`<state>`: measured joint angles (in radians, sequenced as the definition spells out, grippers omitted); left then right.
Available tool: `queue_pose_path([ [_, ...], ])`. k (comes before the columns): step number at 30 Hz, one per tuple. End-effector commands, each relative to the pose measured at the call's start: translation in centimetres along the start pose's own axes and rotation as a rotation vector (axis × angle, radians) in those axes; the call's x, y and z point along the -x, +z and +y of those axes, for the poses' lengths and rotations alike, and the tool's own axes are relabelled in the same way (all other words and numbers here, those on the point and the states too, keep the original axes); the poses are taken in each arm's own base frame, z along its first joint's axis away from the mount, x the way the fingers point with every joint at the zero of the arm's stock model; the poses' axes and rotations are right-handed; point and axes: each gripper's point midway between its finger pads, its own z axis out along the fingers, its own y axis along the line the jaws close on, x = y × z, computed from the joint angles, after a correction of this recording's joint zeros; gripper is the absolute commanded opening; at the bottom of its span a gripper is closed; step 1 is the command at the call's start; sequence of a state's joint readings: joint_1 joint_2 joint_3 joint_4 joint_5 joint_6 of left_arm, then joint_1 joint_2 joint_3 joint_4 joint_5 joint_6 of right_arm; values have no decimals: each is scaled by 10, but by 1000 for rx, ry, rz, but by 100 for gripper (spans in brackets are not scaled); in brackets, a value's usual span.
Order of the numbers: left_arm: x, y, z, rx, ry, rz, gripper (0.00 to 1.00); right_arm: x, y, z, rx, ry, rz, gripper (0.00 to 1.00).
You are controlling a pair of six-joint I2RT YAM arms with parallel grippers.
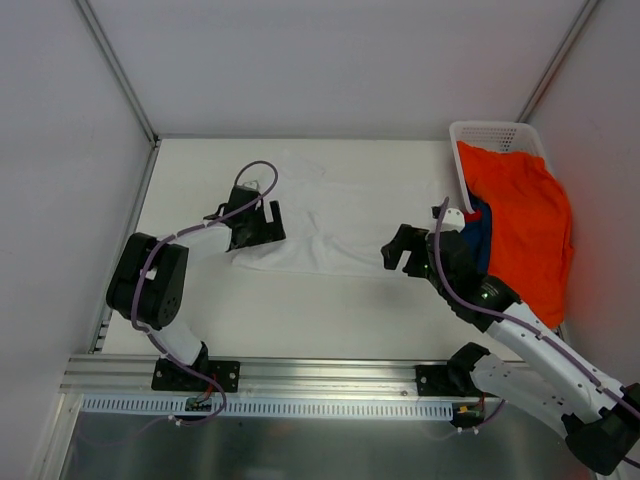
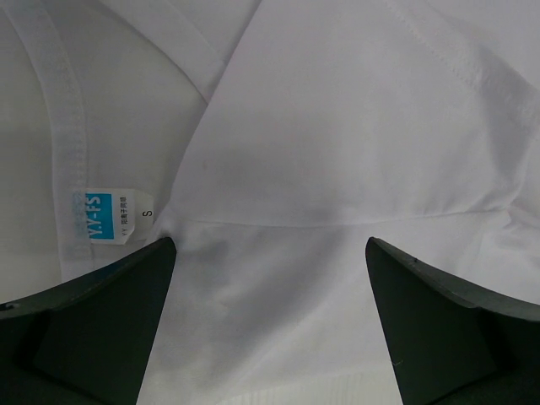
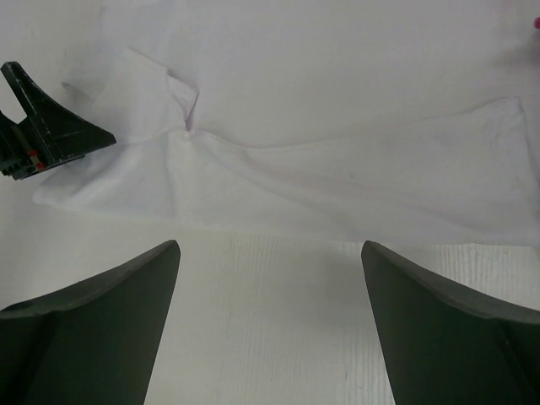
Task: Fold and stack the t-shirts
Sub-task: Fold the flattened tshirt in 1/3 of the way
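White table [image 1: 320,320] bears the white t-shirt [image 1: 340,220]; left gripper [image 1: 262,225] and right gripper [image 1: 402,255] gape empty: pinch its seemingly rumpled near hem squarely.

The left arm [image 1: 150,282] and right arm [image 1: 530,335] are showing white links, black joints and lilac cables [image 1: 258,163]; dark jaws are tapering wedge-like.

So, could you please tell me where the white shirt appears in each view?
Top external: white shirt spread on the table, centre.
Left wrist: fills the picture, label at left.
Right wrist: spans the upper half.
Shared landmark: left claw, at the shirt's left end from above, upper left in the right wrist view, its own fingers low in the left wrist view.
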<state>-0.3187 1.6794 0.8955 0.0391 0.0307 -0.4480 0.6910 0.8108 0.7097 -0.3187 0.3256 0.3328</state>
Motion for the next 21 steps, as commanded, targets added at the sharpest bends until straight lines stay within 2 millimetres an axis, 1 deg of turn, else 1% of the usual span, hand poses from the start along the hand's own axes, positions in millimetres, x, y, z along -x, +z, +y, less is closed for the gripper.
queue_pose_path([
  [1, -51, -30, 56, 229, -24, 158, 99, 1, -8, -13, -40, 11, -27, 94],
  [3, -46, -39, 60, 240, -4, 125, 99, 1, -11, -15, -45, 11, -34, 95],
  [4, -46, -45, 69, 289, 9, 118, 99, 1, -11, -15, -45, 10, -36, 95],
  [5, -44, -49, 74, 313, 12, 110, 99, 2, -11, -15, -43, 12, -36, 95],
  [8, -33, -59, 80, 347, 40, 65, 99, 0, -11, -15, -43, 8, -29, 95],
  [10, -24, -65, 74, 326, 39, 29, 99, -2, -9, -15, -41, 9, -24, 95],
  [11, -15, -68, 68, 308, 35, 6, 99, -4, -9, -14, -34, 11, -17, 95],
  [13, 4, -79, 56, 267, 27, -60, 99, -6, -6, -14, -39, 8, -8, 95],
  [15, 36, -92, 39, 217, 25, -145, 99, -6, -4, -13, -42, -3, -1, 95],
  [16, 46, -97, 32, 198, 42, -168, 99, -7, -2, -13, -51, -17, 10, 95],
  [17, 72, -106, 18, 162, 53, -225, 99, -7, -1, -15, -65, -25, 12, 95],
  [19, 96, -112, 1, 113, 118, -255, 99, 2, -2, -10, -63, -45, 7, 96],
  [20, 125, -123, -12, 91, 137, -317, 99, 1, 1, -11, -73, -61, 23, 96],
  [21, 135, -114, -12, 110, 185, -313, 99, 7, 0, -5, -62, -59, 19, 96],
])
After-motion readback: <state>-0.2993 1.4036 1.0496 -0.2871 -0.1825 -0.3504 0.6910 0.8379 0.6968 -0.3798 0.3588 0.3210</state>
